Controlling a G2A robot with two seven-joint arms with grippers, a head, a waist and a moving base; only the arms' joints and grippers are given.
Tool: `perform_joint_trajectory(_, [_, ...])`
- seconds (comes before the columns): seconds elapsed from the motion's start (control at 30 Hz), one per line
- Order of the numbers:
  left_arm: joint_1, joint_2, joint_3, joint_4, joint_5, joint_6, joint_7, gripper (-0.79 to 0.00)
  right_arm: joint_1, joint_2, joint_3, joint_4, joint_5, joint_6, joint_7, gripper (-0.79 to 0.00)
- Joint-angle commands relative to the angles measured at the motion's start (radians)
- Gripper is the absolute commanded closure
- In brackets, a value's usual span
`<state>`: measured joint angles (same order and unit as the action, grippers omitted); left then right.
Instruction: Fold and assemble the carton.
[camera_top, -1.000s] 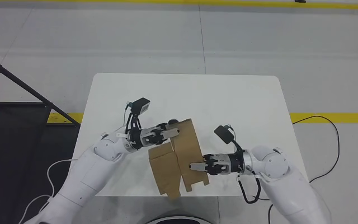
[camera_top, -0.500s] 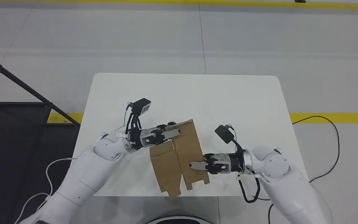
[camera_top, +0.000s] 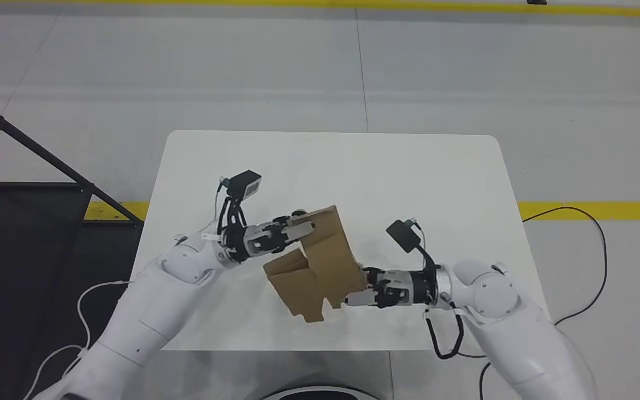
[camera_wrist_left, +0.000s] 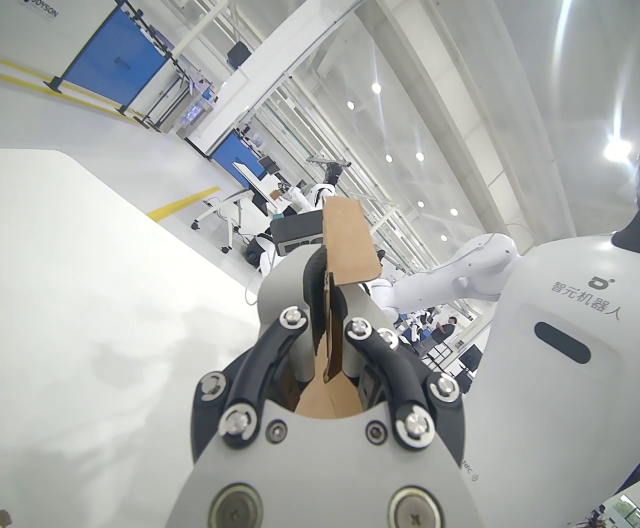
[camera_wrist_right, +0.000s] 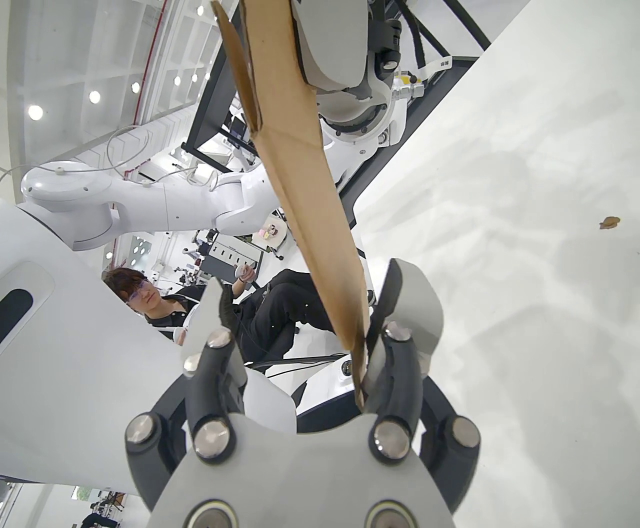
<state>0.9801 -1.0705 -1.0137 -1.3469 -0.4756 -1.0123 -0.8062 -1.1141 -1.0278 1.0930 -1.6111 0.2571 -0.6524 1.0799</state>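
Brown corrugated cardboard carton (camera_top: 315, 262), part-folded, is sitting at centre frame in the top view. Left gripper (camera_top: 296, 227) is pinching its upper edge. Right gripper (camera_top: 356, 298) is standing spread, one finger touching a panel. The board is judged light and bendy, best gripped near the creases.

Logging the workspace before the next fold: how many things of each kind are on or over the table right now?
carton: 1
pincers: 2, the left pincer shut on the carton, the right pincer open at its edge
brown scrap: 1
Total: 4
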Motion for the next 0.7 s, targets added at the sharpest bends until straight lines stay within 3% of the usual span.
perform_joint_trajectory(0.0, [0.001,-0.004,-0.009,0.007,0.007,0.000,0.006,0.000,-0.008,0.003,0.011,-0.004,-0.020,0.003,-0.017,-0.785])
perform_joint_trajectory(0.17, [0.003,-0.014,-0.023,0.019,0.030,0.000,0.028,0.000,-0.033,0.011,0.046,-0.024,-0.104,0.038,-0.062,-0.785])
perform_joint_trajectory(0.67, [0.002,-0.025,-0.031,0.025,0.050,0.000,0.056,0.000,-0.033,0.011,0.046,-0.024,-0.104,0.038,-0.062,-0.785])
